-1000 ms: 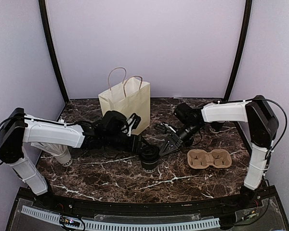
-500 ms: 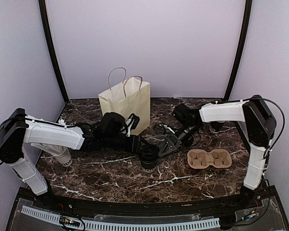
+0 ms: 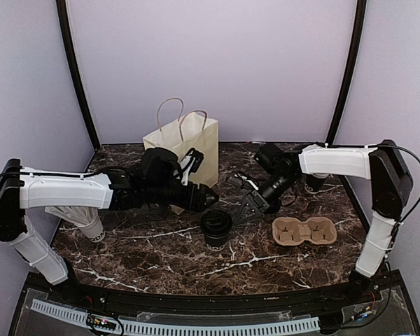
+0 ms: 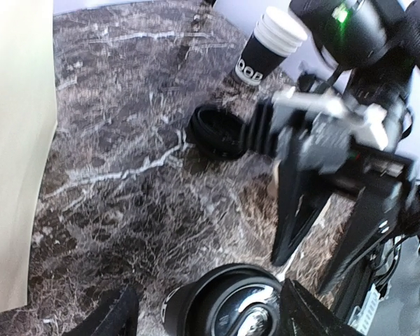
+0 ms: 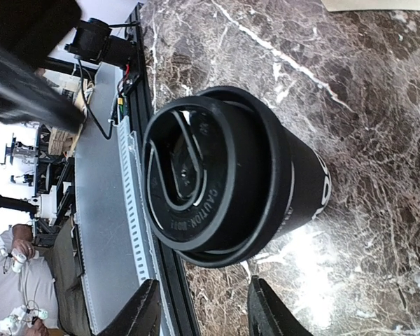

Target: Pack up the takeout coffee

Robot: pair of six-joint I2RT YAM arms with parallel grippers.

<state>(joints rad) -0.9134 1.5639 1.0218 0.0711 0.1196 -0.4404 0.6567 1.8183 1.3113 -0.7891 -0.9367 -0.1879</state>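
Two robot arms close on one coffee. The left gripper (image 3: 205, 201), jaws set wide and holding nothing, hangs just behind and to the left of a lidded coffee cup (image 3: 215, 227). The right gripper (image 3: 239, 212), jaws also apart and empty, points at the same cup from behind and to the right. Neither touches it. The dark cup stands upright near the middle of the marble-patterned table (image 3: 161, 266), long axis vertical, black lid on top. In the right wrist view the lid fills the space just beyond the fingertips, so the right arm looks slightly the nearer and the better lined up for a side grasp.

To the cup's right, apart from it, lies the tan pulp tray (image 3: 304, 231) with both holes empty. A second cup (image 4: 268, 43), unlidded, stands at the far right behind the right arm, with a loose black lid (image 4: 213, 133) flat on the table near it. What that cup holds cannot be seen. The cream paper bag (image 3: 182, 148) stands upright behind the left gripper, its inside hidden.
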